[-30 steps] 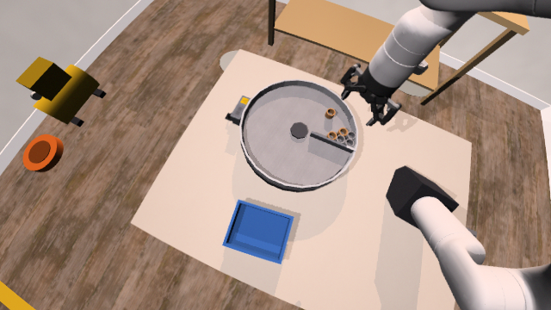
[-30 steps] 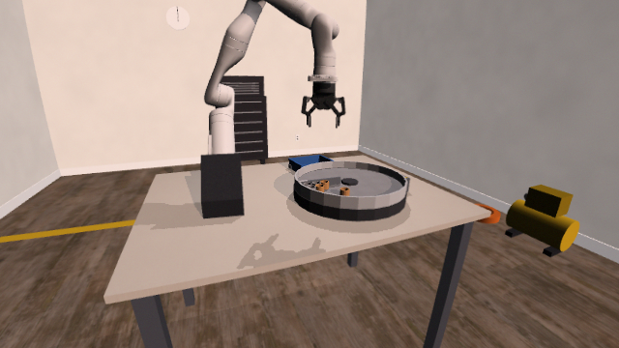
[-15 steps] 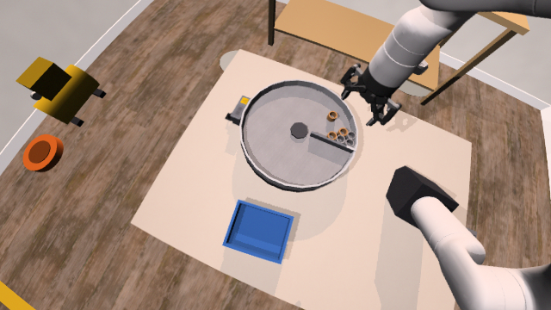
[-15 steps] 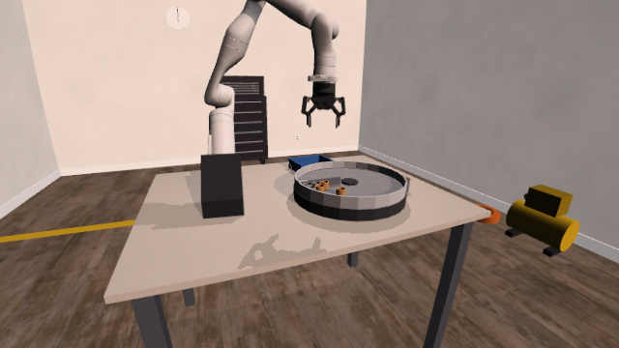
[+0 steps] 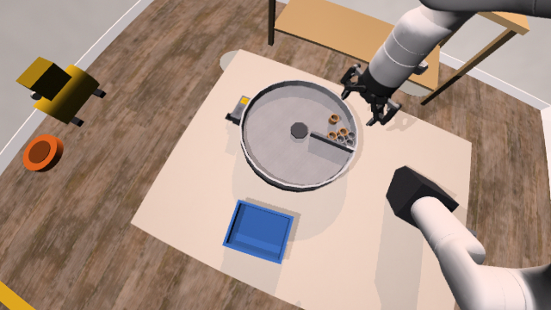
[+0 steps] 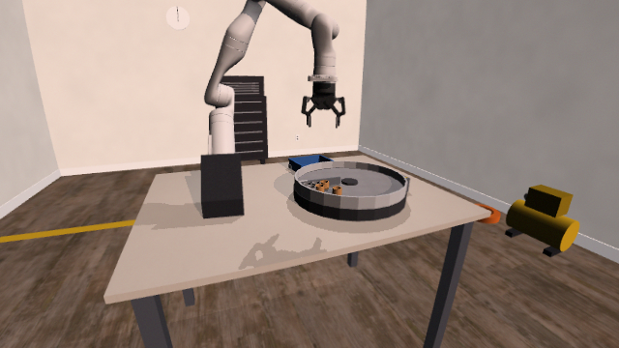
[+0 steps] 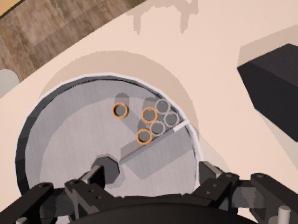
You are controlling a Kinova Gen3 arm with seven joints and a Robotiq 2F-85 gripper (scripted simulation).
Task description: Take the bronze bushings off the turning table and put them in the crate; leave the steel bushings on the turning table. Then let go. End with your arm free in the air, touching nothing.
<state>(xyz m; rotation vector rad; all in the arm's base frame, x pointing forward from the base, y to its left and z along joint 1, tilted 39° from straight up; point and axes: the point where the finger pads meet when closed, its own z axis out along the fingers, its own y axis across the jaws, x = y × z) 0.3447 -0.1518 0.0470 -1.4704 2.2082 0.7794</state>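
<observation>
The black two-finger hand (image 5: pixel 361 110) (image 6: pixel 323 123) (image 7: pixel 151 174) is wide open, with nothing in it, high over the round grey turning table with a raised rim (image 5: pixel 245 145) (image 6: pixel 350 202) (image 7: pixel 31 117). Under the hand, inside the rim, are three small round bronze bushings (image 5: pixel 334 118) (image 6: pixel 337 190) (image 7: pixel 120 110) and three small round steel bushings (image 5: pixel 350 142) (image 6: pixel 309 184) (image 7: pixel 171 119). One bronze bushing stands alone, apart from the rest. The other two are bunched up with the steel ones, by the thin straight grey wall (image 5: pixel 331 142) (image 6: pixel 334 180) (image 7: pixel 150 143) that runs from near the middle out to the rim. The blue open-topped crate (image 5: pixel 258 254) (image 6: pixel 309 159) sits past the turning table from the hand, on the beige flat tabletop (image 5: pixel 185 185) (image 6: pixel 193 251) (image 7: pixel 220 75), and no bushing shows in it. The job now looks like picking the first bronze one, and the lone one seems the best to start with, since both fingers have room there. It would be good to get the hand right over it, point it straight down, and check that the plate is not turning before going low. Go down slowly, one finger on each side, and stay off the rim. Squeeze softly, then lift straight up, higher than the rim, before going across to the crate. The bunched ones will be harder: a fat finger could bump a steel one or grab it too, so turn the hand to fit the gaps.

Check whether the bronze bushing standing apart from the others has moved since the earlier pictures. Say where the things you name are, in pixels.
Yes. In the top view, the lone bronze bushing (image 5: pixel 334 122) (image 6: pixel 337 191) (image 7: pixel 120 117) has moved closer to the straight divider (image 5: pixel 331 143) (image 6: pixel 335 180) (image 7: pixel 181 125).
</observation>
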